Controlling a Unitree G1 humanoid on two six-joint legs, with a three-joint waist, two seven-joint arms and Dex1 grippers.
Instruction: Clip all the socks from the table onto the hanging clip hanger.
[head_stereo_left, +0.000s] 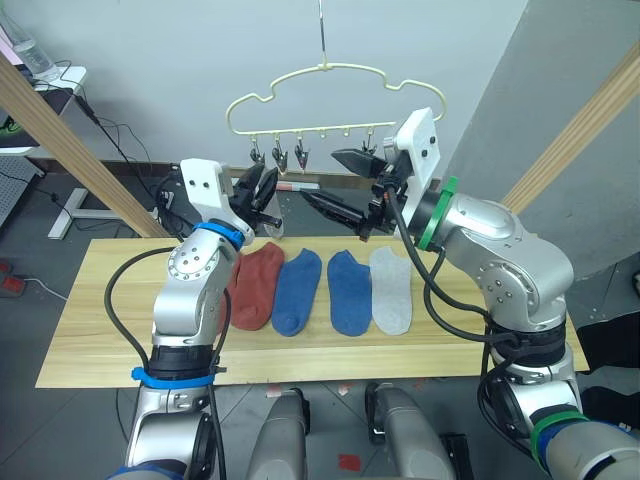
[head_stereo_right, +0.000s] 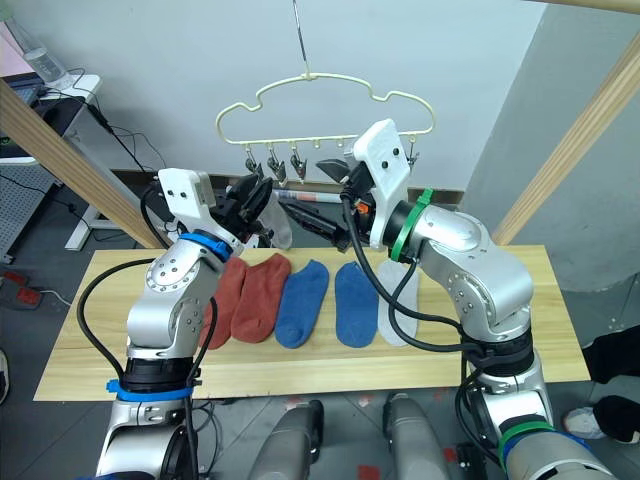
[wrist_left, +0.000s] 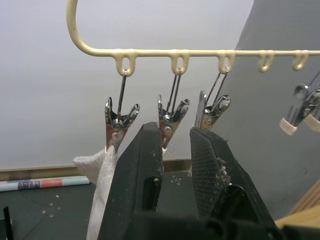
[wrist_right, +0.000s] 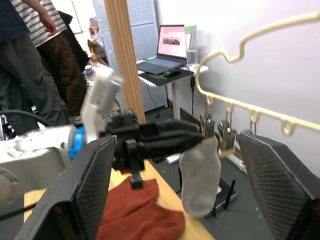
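A pale yellow-green cloud-shaped wire clip hanger (head_stereo_right: 325, 105) hangs by its thin metal hook above the far edge of the long light-wood table (head_stereo_left: 90, 330). One light grey knit sock (wrist_right: 200, 175) dangles from the end clip at the hanger's left. The left gripper (wrist_left: 175, 160), raised near that clip, has its two black fingers parted with a narrow gap and nothing between them, just below the neighbouring metal clips (wrist_left: 169, 120). The right gripper (wrist_right: 172, 185) is up near the hanger's middle with its fingers spread wide and empty. On the table, near its middle, five socks lie side by side: two rust-red socks (head_stereo_right: 262, 295) leftmost, then two blue socks (head_stereo_left: 300, 290), then a second light grey sock (head_stereo_left: 390, 290).
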